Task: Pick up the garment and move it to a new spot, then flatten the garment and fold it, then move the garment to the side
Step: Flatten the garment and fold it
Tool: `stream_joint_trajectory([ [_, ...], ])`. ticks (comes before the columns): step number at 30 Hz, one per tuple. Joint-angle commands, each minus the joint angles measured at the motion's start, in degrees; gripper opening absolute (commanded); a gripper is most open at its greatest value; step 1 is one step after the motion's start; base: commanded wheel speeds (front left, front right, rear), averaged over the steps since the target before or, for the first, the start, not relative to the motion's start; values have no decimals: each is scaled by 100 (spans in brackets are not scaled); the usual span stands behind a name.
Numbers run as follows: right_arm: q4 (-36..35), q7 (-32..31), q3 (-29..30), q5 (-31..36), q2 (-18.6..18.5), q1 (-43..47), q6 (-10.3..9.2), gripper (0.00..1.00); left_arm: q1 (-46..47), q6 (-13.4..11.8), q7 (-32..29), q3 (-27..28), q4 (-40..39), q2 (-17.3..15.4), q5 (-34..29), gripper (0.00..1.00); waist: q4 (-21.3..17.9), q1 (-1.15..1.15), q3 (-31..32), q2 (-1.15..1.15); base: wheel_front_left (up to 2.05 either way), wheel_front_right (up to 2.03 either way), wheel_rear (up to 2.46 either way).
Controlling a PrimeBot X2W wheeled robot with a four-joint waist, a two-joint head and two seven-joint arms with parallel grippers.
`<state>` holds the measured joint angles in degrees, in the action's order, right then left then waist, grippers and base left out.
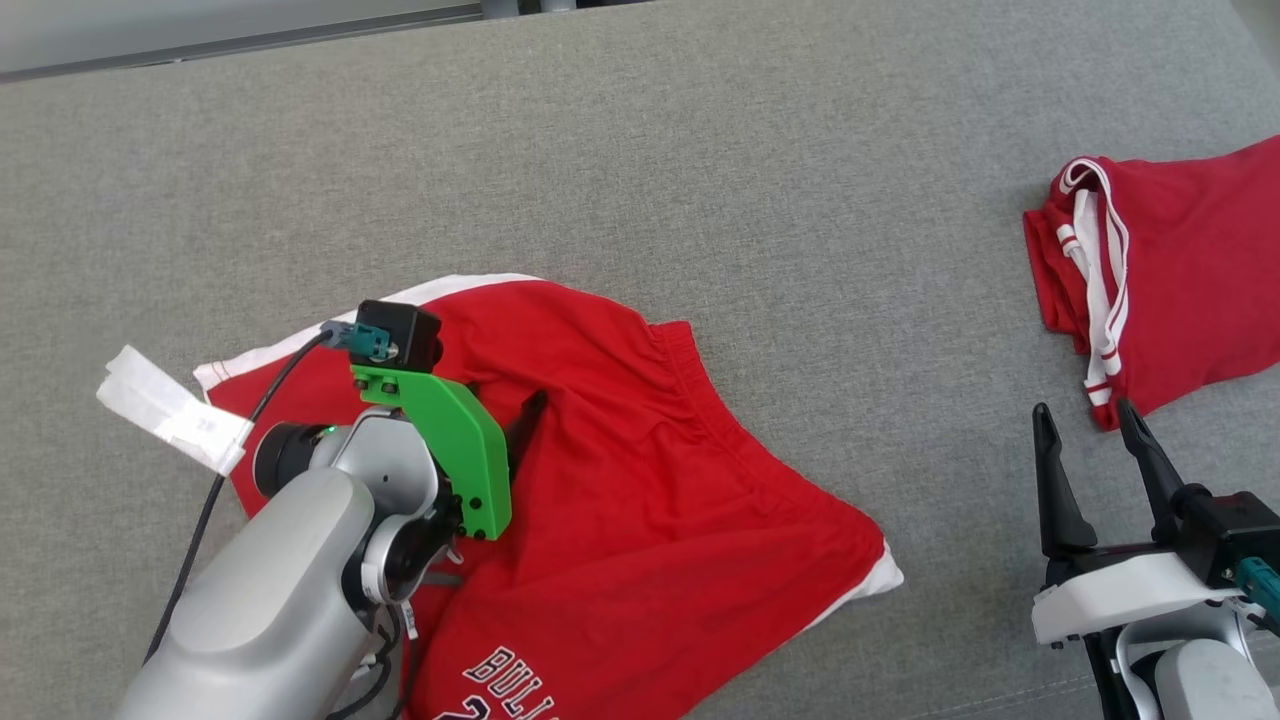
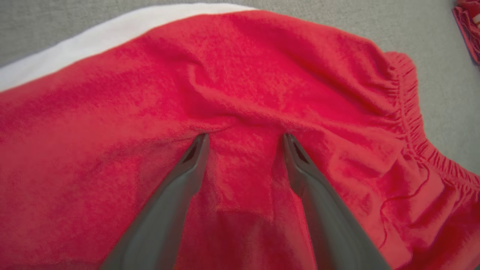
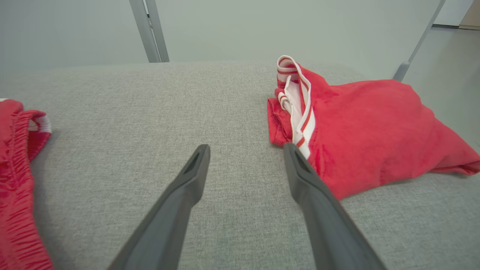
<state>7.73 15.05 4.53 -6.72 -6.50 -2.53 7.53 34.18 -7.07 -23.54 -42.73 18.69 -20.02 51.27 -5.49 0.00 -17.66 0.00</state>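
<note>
Resting on the red shorts [image 1: 640, 500], the left gripper [image 2: 243, 139] has its fingers spread, tips against a fabric ridge near the waistband. Shorts lie crumpled centre-left on the grey cushion [image 1: 700, 150]. Right gripper [image 1: 1092, 425], fingers also spread, hovers just beside a 2nd red garment [image 1: 1190, 270] at the right edge.

The red shorts [image 1: 650, 480] at centre are soft matt cloth with a puckered waistband [image 2: 407, 97]. The tabletop [image 1: 700, 150] wears coarse grey woven fabric. The green bracket [image 1: 465, 450] at lower left is smooth plastic.
</note>
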Motion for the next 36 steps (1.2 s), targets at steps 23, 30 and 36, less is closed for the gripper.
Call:
stream_joint_trajectory([
  [23, 29, 15, 44, -83, 115, -156, -9, 100, 1036, 112, 433, -212, 570, 97, -676, 0, -175, 0, -132, 0, 0, 0, 0],
  [30, 53, 15, -73, -110, 78, -293, -9, 100, 1757, 203, 668, -198, 1009, 210, -926, 0, -374, 0, -320, 0, 0, 0, 0],
  [36, 95, 15, -144, -133, 100, -369, -9, 100, 2234, 416, 897, -335, 1694, 185, -1211, 0, -589, 0, -427, 0, 0, 0, 0],
])
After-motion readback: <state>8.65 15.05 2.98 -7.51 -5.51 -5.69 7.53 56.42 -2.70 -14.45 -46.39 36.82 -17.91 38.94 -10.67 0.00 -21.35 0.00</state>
